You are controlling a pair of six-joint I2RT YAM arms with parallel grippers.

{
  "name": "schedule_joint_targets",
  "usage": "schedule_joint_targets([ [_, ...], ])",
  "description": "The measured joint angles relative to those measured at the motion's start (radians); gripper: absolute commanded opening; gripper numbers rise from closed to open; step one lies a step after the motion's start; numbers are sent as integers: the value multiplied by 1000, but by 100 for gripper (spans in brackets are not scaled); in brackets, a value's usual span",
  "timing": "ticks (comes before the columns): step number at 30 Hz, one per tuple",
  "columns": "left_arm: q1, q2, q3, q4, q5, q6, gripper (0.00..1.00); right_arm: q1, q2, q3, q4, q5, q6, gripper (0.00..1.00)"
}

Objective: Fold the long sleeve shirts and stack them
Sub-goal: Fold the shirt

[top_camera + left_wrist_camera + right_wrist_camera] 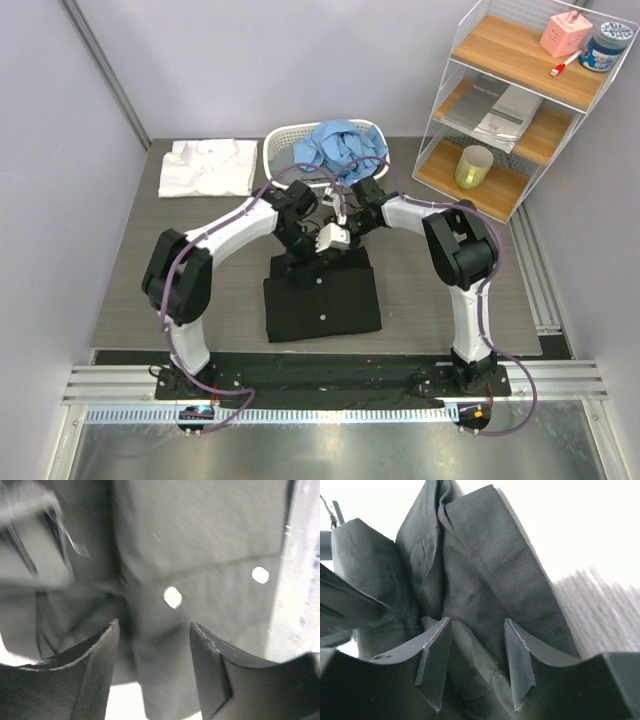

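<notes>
Nearest the overhead camera, both arm bases sat bolted to a metal rail at the front edge of a grey worktop [130, 290]. Just beyond them lay the black shirt [322, 300], folded into a neat rectangle at the middle of the worktop, with a small white button [322, 316] showing on its front.

Both arms bent inward and met over the shirt's far edge, their tips close together.

The left gripper [154, 627] had its jaws spread apart, hanging just above the black cloth and pinching nothing; two white buttons showed beyond them in a blurred wrist view.

The right gripper [477, 622] also had its jaws parted. They straddled a raised, bunched fold of the black cloth, with a gap visible on each side of the fold rather than a firm pinch.

Farther back, a white slatted basket [285, 140] stood at the far middle of the worktop, holding a crumpled light blue shirt [340, 150].

Left of the basket, a white shirt [208, 167] lay folded flat.

At the far right stood a wire shelf rack [520, 100] with wooden boards, carrying a yellow cup [473, 167] on its lowest board.
</notes>
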Motion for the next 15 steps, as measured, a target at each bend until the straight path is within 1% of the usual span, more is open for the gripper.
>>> schedule_joint_targets([
  [1,0,-36,-28,2,-3,-13,63,0,-4,-10,6,-1,0,50],
  [2,0,-76,-56,5,-5,-25,69,1,-14,-31,21,-3,-3,50],
  [6,0,-230,-138,8,-3,-83,72,9,-60,-113,56,-12,-5,49],
  [8,0,-274,-168,14,0,-121,73,20,-90,-162,74,-16,-6,49],
  [10,0,-299,-211,32,8,-162,74,37,-117,-206,89,-16,-14,49],
  [15,0,-306,-306,75,32,-234,74,87,-179,-290,103,-13,-45,50],
])
